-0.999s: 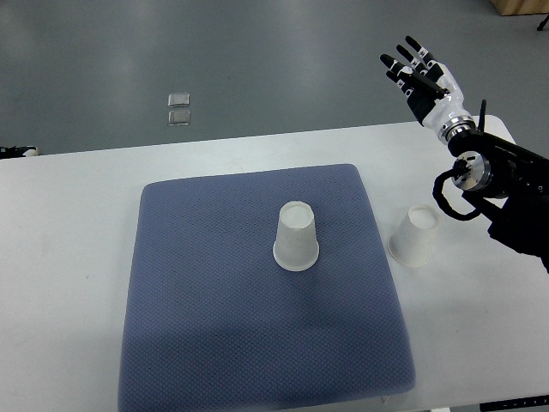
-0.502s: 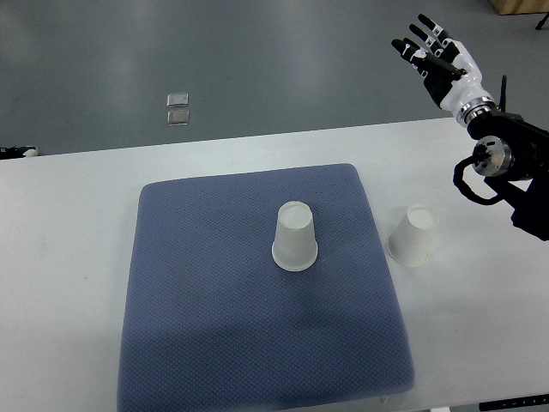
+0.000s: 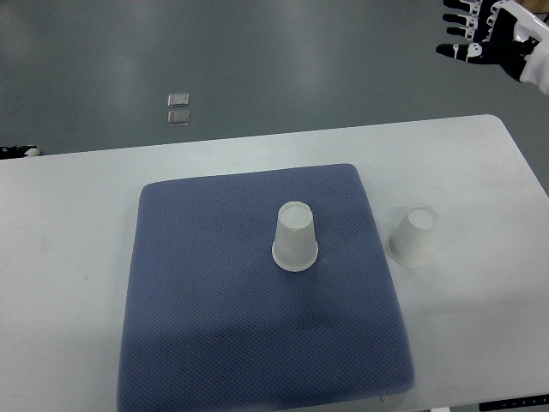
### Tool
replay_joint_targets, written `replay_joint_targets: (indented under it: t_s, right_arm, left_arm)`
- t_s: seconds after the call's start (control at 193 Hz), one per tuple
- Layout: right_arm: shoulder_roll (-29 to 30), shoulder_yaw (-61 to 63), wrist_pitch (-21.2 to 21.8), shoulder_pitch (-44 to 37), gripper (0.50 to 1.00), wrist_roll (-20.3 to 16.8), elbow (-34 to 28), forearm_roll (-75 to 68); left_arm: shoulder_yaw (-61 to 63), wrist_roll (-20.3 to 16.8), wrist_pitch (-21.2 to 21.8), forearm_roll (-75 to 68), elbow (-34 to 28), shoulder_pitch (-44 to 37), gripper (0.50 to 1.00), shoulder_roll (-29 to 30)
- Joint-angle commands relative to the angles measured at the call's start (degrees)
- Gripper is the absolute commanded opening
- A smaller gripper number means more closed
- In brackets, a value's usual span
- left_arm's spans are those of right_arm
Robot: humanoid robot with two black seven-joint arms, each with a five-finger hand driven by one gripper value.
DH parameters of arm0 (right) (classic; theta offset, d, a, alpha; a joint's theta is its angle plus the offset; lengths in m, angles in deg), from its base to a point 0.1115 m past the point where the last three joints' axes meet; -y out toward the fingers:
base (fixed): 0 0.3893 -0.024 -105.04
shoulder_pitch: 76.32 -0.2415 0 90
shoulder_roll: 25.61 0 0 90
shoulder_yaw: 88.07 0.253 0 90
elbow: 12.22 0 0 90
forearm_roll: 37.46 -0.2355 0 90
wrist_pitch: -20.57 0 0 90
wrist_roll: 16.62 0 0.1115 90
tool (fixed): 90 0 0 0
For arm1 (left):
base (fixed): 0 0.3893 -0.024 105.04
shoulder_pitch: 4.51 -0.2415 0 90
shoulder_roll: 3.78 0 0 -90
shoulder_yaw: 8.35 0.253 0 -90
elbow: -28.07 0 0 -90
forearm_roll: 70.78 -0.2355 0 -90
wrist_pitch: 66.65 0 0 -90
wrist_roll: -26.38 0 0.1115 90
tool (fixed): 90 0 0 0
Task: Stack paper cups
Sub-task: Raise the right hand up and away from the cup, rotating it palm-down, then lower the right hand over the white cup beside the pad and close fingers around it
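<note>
Top view: right hand hanging at the upper right corner, beyond the worktop, fingers spread and holding nothing. One cup is standing inverted on the blue mat; a second cup is sitting inverted just right of the mat.

One upturned cup stands on the blue mat, another cup on the white table just beside it.
</note>
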Motion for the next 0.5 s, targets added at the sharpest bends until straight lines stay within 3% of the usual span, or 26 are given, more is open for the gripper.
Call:
replay_joint_targets:
  t_s: [0.0,0.135,0.3,0.497]
  right_arm:
    - [-5.00,-0.32,2.21,0.02,0.917,0.15,-4.77,7.92]
    - [-9.92,-1.11,5.64,-0.16,0.915,0.50,-11.27,20.83]
    - [-10.27,-1.20,5.82,-0.86,0.913,0.50,-14.35,38.77]
    - [-8.16,-5.50,0.81,0.46,0.913,0.24,-14.53,54.15]
  left_arm:
    - [0.00,0.01,0.00,0.00,0.00,-0.08,1.000,0.00]
    - [0.00,0.01,0.00,0.00,0.00,0.00,1.000,0.00]
    - [0.00,0.01,0.00,0.00,0.00,-0.08,1.000,0.00]
    - [0.00,0.01,0.00,0.00,0.00,0.00,1.000,0.00]
